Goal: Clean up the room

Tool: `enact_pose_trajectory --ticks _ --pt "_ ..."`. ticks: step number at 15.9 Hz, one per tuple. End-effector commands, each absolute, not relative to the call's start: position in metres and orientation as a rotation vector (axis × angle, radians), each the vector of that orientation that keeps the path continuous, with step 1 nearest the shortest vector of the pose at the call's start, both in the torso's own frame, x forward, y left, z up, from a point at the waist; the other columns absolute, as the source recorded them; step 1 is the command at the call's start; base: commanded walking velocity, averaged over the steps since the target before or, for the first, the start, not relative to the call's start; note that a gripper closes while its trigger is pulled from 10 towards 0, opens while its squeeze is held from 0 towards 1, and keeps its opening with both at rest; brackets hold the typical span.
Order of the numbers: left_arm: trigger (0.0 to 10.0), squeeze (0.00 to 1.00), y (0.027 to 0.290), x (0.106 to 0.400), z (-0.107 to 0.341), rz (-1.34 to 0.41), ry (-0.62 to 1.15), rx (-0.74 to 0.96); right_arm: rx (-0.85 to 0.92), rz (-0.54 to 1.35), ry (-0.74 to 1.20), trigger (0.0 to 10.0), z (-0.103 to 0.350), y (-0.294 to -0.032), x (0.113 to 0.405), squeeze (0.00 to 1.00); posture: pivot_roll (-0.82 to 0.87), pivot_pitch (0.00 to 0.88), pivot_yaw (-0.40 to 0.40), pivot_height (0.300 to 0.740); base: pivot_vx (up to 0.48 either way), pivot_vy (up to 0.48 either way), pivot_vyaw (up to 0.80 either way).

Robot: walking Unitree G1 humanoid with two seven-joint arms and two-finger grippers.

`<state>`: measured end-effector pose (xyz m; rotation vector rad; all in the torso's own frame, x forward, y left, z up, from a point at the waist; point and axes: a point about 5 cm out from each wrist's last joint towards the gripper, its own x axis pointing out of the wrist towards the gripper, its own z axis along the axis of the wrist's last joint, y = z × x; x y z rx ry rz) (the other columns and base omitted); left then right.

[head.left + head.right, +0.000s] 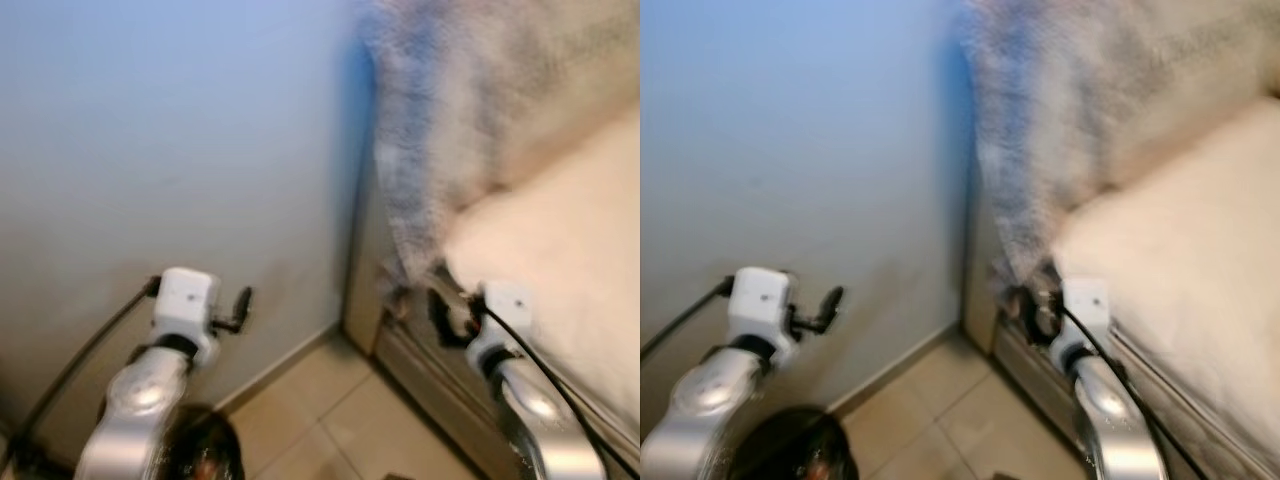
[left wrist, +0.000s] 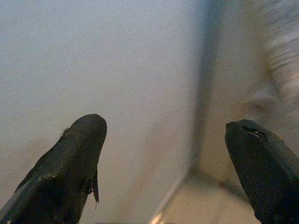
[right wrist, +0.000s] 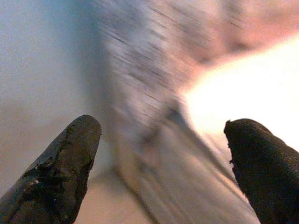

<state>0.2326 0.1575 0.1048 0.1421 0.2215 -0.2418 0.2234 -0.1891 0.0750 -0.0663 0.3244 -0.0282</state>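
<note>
Not much cleaning is visible here, honestly. The robot is facing a corner where a plain pale wall (image 1: pixel 170 130) meets the side of a bed (image 1: pixel 560 260). A grey-patterned cloth hangs over the bed's corner and droops down its side, with a cream sheet or mattress top beside it. Below is beige tiled floor (image 1: pixel 320 410). The head views are soft and blurry, so fine detail is a guess.

The left gripper (image 2: pixel 163 135) is raised in front of the wall with nothing between its fingers, which stand wide apart in the wrist view. The right gripper (image 3: pixel 161 135) is up by the bed's corner, just beside the cloth's lower edge, fingers also spread wide and holding nothing. From the head view I can't tell if it's touching the edge or just near it.

There's a dark rounded thing (image 1: pixel 200 450) low on the floor near the left arm, but I can't make out what it is.

As for progress, I'd say this is somewhere between jobs. Nothing is in hand, and no bin or pile is in sight. My guess is the cloth is the next candidate, since it hangs messily off the corner and the right gripper is already there. Whatever else in the room is done or left can't be judged from this corner.
</note>
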Motion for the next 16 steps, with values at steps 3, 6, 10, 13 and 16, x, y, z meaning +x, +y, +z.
enact_pose_trajectory --ticks 3,6,10,13,16 --pt "10.0 0.00 0.1668 0.2334 0.1047 -0.213 0.219 0.175 -0.084 -0.007 0.262 10.0 0.0853 -0.1816 0.2297 0.00 -0.02 0.000 0.020 0.740 0.000 0.000 -0.80" --pt "10.0 0.00 0.1700 0.2367 0.1055 -0.179 0.207 0.171 -0.085 -0.016 0.261 10.0 0.0847 -0.1832 0.2292 0.00 -0.03 0.000 0.019 0.740 0.000 -0.326 -0.80" --pt "10.0 0.00 0.1725 0.2381 0.1072 -0.163 0.193 0.137 -0.085 -0.035 0.251 10.0 0.0869 -0.1856 0.2293 0.00 -0.03 0.000 0.021 0.740 0.000 0.000 -0.20" --pt "10.0 0.00 0.1712 0.2404 0.1098 -0.165 0.172 0.113 -0.084 -0.043 0.251 10.0 0.0867 -0.1869 0.2278 0.00 -0.04 0.000 0.023 0.740 0.000 0.000 -0.80" --pt "10.0 0.00 0.1703 0.2409 0.1098 -0.169 0.169 0.103 -0.086 -0.054 0.252 10.0 0.0872 -0.1892 0.2285 0.00 -0.04 0.000 0.022 0.740 0.171 0.000 0.00"
